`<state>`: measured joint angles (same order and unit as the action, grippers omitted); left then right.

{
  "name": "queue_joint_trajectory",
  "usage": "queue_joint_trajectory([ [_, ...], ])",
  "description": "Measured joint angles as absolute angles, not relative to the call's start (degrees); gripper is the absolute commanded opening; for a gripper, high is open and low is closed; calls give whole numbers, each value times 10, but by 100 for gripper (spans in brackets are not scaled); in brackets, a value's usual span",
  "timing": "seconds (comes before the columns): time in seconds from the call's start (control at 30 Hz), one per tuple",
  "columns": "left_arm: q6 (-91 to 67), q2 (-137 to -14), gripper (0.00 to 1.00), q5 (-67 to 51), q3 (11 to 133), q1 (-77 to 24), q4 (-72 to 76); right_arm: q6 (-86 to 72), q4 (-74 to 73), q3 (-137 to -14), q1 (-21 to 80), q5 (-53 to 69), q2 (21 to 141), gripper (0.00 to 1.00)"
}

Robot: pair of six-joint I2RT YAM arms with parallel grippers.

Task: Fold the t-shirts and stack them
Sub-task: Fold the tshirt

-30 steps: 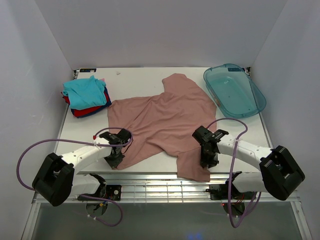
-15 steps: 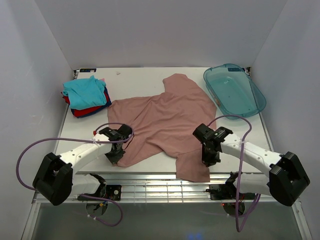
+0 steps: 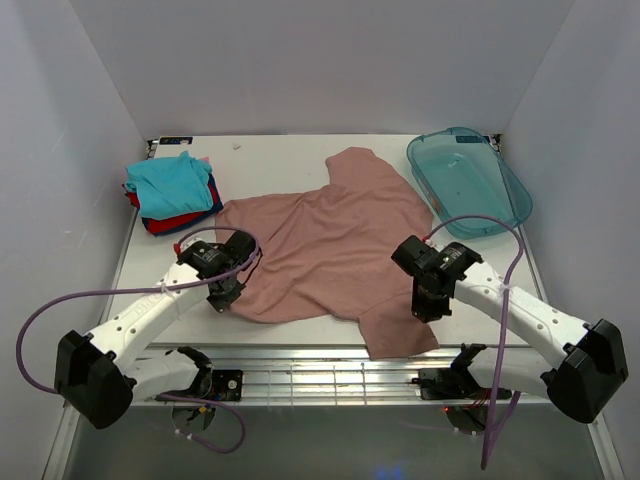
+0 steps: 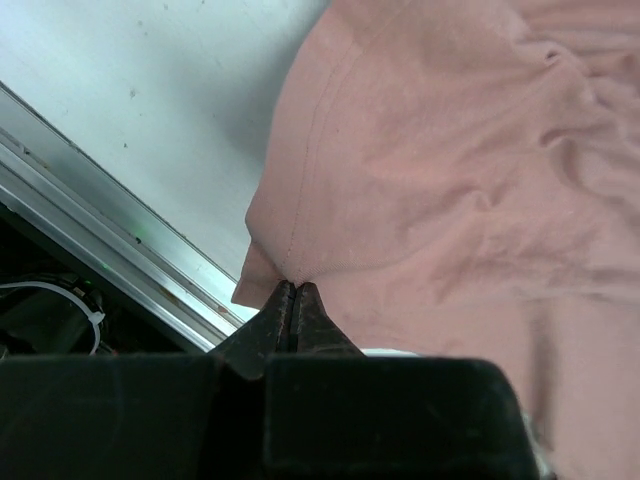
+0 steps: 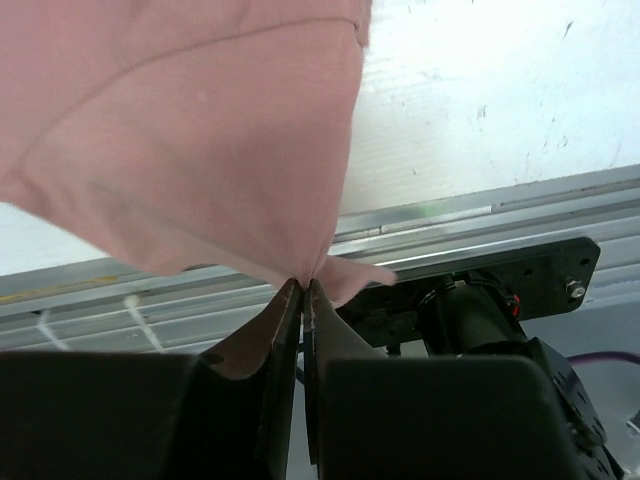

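Note:
The dusty-pink t-shirt (image 3: 330,235) lies crumpled over the middle of the white table (image 3: 270,160), with no print showing. My left gripper (image 3: 226,300) is shut on its near left edge, seen pinched in the left wrist view (image 4: 292,285). My right gripper (image 3: 428,308) is shut on the near right flap (image 3: 398,328) and holds it lifted, as the right wrist view (image 5: 303,283) shows. Folded shirts, teal (image 3: 168,182) on top of red and dark-blue ones, are stacked at the far left.
A translucent blue-green plastic tray (image 3: 468,180) sits at the far right corner. The metal front rail (image 3: 320,360) runs along the table's near edge below both grippers. White walls close in the sides and back.
Both grippers have risen, pulling the pink shirt's near edge with them. The near right flap has spread and shifted right.

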<state>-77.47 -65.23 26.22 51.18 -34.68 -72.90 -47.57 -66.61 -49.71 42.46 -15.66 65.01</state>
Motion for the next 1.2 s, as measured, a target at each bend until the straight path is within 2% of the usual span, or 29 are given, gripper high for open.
queue_joint_trajectory([
  [0.23,-778,-640,0,288,575,-346,-758,-462,-701,-639,409,-201,698,8],
  [0.47,-781,-607,0,276,581,-346,-763,-432,-717,-756,394,-228,745,8],
  [0.67,-788,-542,0,241,532,-346,-763,-425,-724,-738,393,-219,735,8],
  [0.83,-789,-505,0,213,482,-346,-770,-427,-734,-687,393,-194,677,8],
  [0.97,-788,-499,0,200,481,-346,-771,-433,-741,-665,393,-171,634,8],
  [1.2,-783,-506,0,182,484,-346,-771,-444,-742,-665,401,-139,627,8],
])
